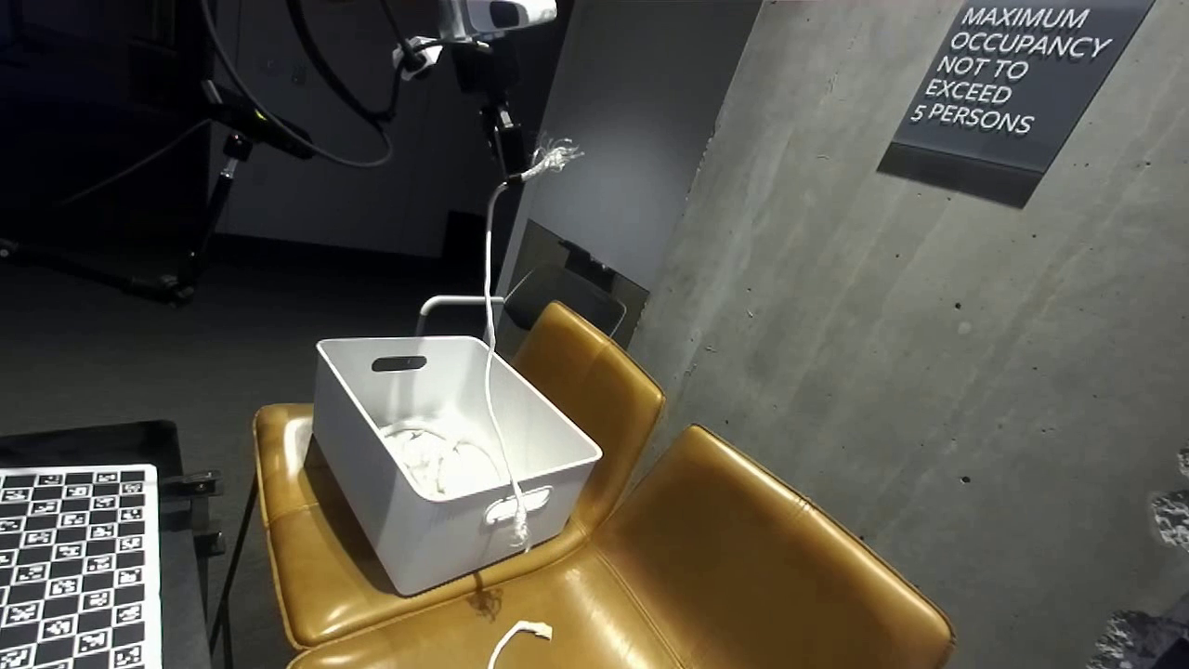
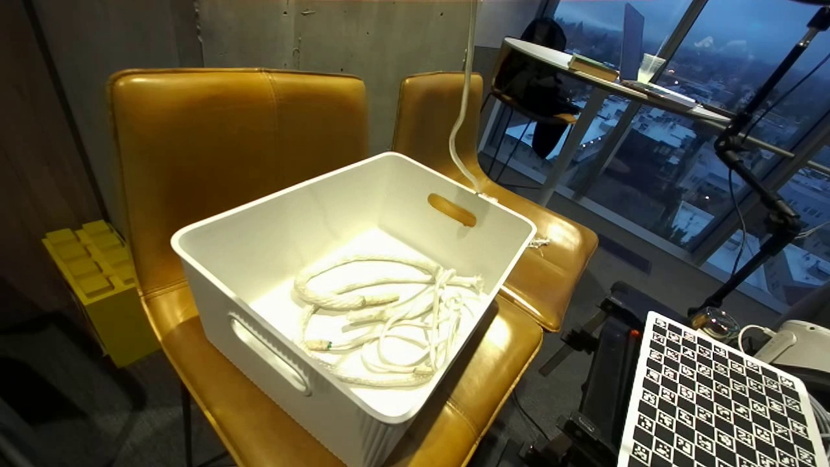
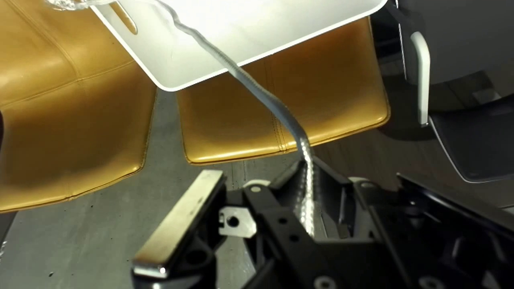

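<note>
**Letting go here risked a slip over the side**

The tan chair [image 2: 240,168] bore the white bin [image 2: 311,227]; its glossy surface looked slick, so a hard tug might have slid the bin. Inside lay a heap of ropes [image 2: 337,301], whose loops could have caught anything dropped among them. Your rope [image 3: 259,91] hung from the gripper [image 3: 308,168] down across the bin and over its rim, by the handle hole [image 2: 452,209] (I couldn't tell how firmly it rested there). The fingers were closed, pinching that rope alone. Had you opened them there, it could have slid off outward, drawn by its lower end [image 1: 520,534], which dangled on the outside. The upper end [image 1: 548,160], a frayed tuft, poked out just past the fingers; so short a bite could have pulled loose if the rope had snagged on the rim.
</note>
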Robot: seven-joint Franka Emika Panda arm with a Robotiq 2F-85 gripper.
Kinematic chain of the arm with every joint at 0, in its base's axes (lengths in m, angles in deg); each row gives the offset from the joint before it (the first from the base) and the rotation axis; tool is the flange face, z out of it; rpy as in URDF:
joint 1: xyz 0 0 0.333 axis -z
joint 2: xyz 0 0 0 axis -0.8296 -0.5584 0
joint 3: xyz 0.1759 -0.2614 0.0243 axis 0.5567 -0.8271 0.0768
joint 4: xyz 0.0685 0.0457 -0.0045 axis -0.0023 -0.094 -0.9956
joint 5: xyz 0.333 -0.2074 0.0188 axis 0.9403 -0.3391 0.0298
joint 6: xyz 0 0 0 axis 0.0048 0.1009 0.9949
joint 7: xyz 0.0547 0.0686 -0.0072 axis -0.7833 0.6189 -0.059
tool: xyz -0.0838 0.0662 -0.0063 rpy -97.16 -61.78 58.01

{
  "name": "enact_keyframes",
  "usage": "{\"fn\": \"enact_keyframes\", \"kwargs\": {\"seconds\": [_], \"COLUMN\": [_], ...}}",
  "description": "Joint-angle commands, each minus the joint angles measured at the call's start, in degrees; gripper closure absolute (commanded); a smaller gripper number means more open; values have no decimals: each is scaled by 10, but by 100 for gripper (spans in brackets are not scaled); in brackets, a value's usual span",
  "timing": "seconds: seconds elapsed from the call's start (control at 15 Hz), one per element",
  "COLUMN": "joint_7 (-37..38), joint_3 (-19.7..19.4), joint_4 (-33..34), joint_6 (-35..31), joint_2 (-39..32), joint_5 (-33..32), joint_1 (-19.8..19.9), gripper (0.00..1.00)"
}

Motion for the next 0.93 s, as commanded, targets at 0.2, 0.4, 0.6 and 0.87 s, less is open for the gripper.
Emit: {"fn": "enact_keyframes", "kwargs": {"seconds": [0.2, 0.4, 0.6, 0.87], "joint_7": [-18, -16, -4, 15], "joint_3": [18, 24, 42, 61], "joint_4": [22, 51, 63, 34], "joint_6": [14, 29, 35, 20], "joint_2": [-19, -24, -25, -43], "joint_5": [16, 16, 9, -7], "joint_1": [43, 41, 28, 18], "gripper": [97, 97, 97, 97]}}
